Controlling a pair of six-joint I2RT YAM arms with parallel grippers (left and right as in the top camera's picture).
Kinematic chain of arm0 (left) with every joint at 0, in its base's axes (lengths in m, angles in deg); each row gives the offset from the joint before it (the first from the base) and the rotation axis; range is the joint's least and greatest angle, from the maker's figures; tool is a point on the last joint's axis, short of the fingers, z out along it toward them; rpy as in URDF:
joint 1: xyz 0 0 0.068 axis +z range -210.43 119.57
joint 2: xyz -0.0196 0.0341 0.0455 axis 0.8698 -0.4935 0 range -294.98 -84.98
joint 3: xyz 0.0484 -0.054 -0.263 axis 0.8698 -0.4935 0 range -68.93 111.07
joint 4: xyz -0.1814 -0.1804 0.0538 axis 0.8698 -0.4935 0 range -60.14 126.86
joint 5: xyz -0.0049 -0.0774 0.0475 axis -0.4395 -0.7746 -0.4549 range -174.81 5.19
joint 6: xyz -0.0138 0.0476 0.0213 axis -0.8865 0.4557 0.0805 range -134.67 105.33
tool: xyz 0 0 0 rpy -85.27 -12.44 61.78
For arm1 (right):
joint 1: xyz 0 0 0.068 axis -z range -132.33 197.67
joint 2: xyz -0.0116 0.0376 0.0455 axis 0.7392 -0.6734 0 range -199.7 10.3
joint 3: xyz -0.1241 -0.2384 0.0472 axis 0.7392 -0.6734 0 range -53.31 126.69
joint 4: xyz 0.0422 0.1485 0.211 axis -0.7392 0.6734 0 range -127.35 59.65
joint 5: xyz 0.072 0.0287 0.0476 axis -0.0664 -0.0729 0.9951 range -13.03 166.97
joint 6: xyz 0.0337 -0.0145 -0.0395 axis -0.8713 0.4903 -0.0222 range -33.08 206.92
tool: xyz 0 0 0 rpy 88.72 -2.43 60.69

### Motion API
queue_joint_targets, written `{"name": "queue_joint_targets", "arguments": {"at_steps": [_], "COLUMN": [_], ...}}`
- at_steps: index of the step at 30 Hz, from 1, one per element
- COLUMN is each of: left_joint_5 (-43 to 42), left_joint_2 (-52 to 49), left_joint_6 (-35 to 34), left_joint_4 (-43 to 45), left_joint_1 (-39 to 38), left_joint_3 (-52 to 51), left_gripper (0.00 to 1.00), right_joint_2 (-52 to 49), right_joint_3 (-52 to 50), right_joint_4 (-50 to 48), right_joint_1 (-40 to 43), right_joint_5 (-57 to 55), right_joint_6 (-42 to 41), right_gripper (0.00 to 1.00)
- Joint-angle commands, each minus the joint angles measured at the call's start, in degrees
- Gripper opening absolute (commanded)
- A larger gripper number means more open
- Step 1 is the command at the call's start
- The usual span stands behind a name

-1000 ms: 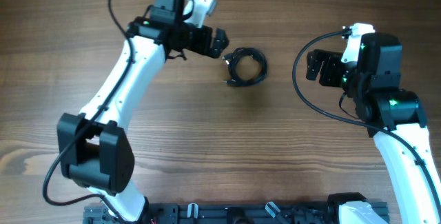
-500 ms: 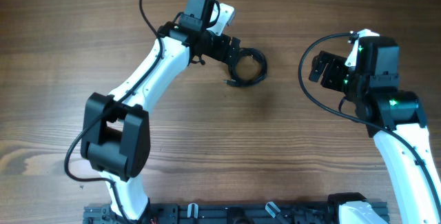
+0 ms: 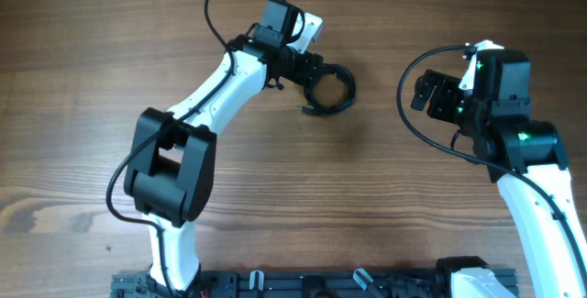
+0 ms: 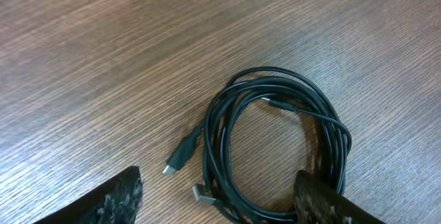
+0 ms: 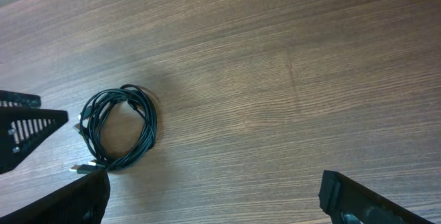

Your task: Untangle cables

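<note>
The cables (image 3: pixel 351 88) lie as one small black coil on the wooden table at the top centre. My left gripper (image 3: pixel 310 71) is at the coil's left edge, open. In the left wrist view the coil (image 4: pixel 219 138) fills the middle, with two silvery plug ends (image 4: pixel 201 194) at its near left. The left gripper (image 4: pixel 220 209) straddles that near side, one finger (image 4: pixel 117 200) above bare wood, the other finger (image 4: pixel 324 202) over the strands. My right gripper (image 3: pixel 424 92) hangs open to the coil's right, well apart from it. The right wrist view shows the coil (image 5: pixel 148 124) far left of the right gripper (image 5: pixel 217 203).
Thicker black arm cables (image 3: pixel 408 115) loop beside each arm. A black rail (image 3: pixel 321 284) runs along the table's front edge. Bare wood (image 3: pixel 367 179) stretches between the arms.
My left arm has swung right until its gripper reached the coil's left edge, and its jaws have narrowed somewhat. The right arm has barely moved. The coil has not shifted.
</note>
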Motion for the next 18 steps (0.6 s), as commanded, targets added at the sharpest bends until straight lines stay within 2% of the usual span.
{"name": "queue_joint_targets", "arguments": {"at_steps": [1, 10, 12, 18], "left_joint_5": [-1.03, -0.98, -0.96, -0.96], "left_joint_2": [-2.69, -5.14, -5.75, -7.52], "left_joint_6": [0.20, -0.09, -0.02, -0.04], "left_joint_4": [0.66, 1.92, 2.32, 2.73], "left_joint_1": [-1.03, -1.88, -1.99, -1.99], "left_joint_3": [0.90, 0.90, 0.90, 0.90], "left_gripper": [0.74, 0.75, 0.63, 0.49], "right_joint_2": [-0.52, -0.52, -0.52, -0.48], "right_joint_3": [0.00, 0.00, 0.00, 0.00], "right_joint_4": [-0.07, -0.09, -0.26, -0.20], "right_joint_1": [-0.24, -0.24, -0.24, -0.24], "right_joint_5": [-1.38, -1.38, -1.33, -1.36], "right_joint_6": [0.76, 0.94, 0.74, 0.79], "right_gripper": [1.00, 1.00, 1.00, 1.00]}}
